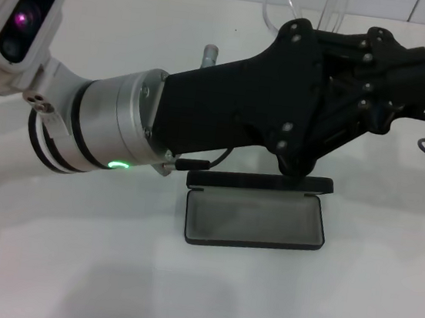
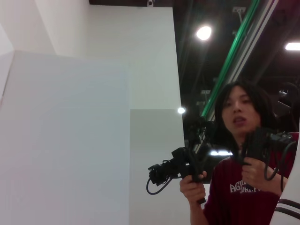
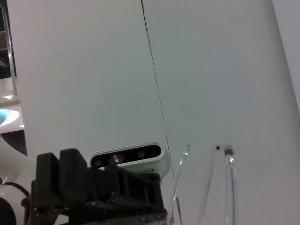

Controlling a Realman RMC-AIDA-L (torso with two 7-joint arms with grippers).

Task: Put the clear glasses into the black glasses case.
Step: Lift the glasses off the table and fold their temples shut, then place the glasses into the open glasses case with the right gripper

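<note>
Overhead, black glasses case (image 1: 255, 219) open under crossed arms, right wrist also shows clear glasses (image 3: 220, 187), tool states unclear.

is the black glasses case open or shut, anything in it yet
Open and empty: the black glasses case lies with its lid upright at the back, bare grey lining showing, no glasses inside.

Case (image 1: 255, 219): matte black shell, grey lining. Glasses (image 1: 335, 11): colourless, transparent arms. Desk (image 1: 106, 270): plain white. Left hand (image 1: 298, 158): black housing on a silver wrist ring with a green light. Right hand (image 1: 394, 73): black, with a white label.
</note>
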